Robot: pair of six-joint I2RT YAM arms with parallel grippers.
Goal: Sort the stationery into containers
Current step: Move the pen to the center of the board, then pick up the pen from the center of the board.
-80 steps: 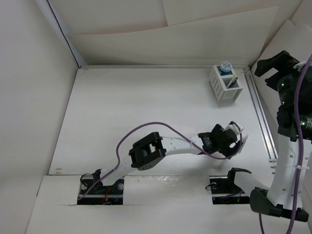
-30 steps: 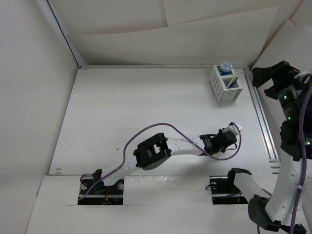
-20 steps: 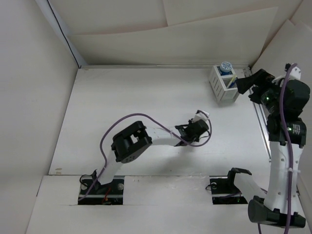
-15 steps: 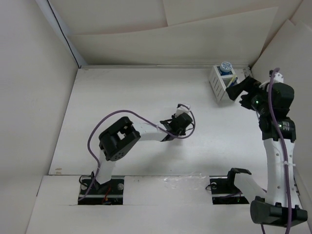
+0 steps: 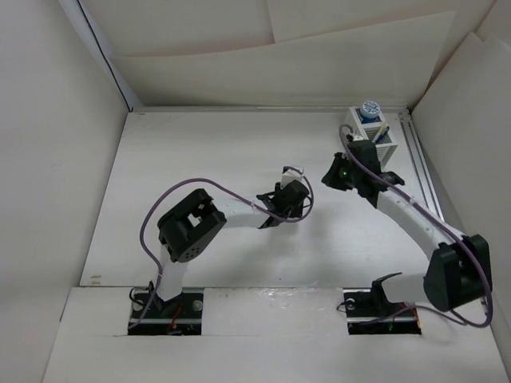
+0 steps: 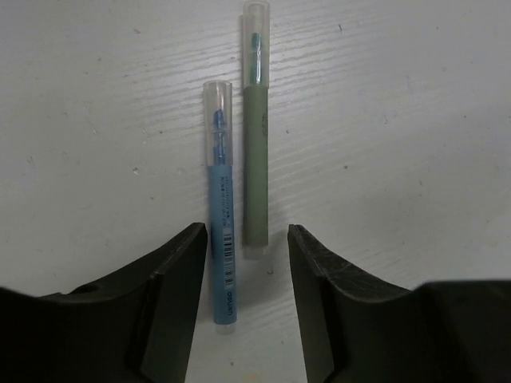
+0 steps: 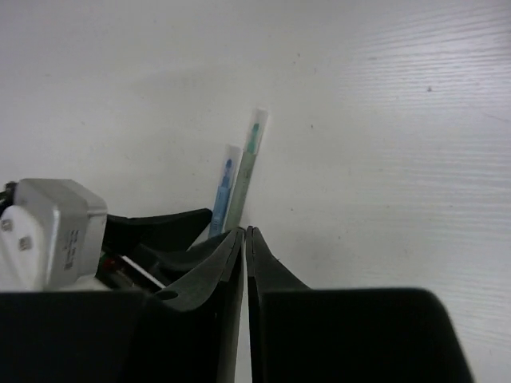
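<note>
Two sticks side by side on table, one light-blue stick, one grey-green stick, both between and ahead of released left gripper fingers, right gripper fingers clenched empty, one roll in one organizer box.

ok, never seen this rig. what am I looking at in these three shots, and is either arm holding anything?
Two robot arms are bolted at the near edge of a table, each ending in a two-finger gripper. The wide shot comes from a fixed overhead camera; the close-ups come from a camera on each wrist, its dark fingers at the bottom. A blue pen and a green pen lie side by side on the table. The left gripper is open, fingers either side of their near ends, gripping nothing. The right gripper is shut and empty. At the far right stands a white slatted organizer box with a patterned roll in it.
</note>
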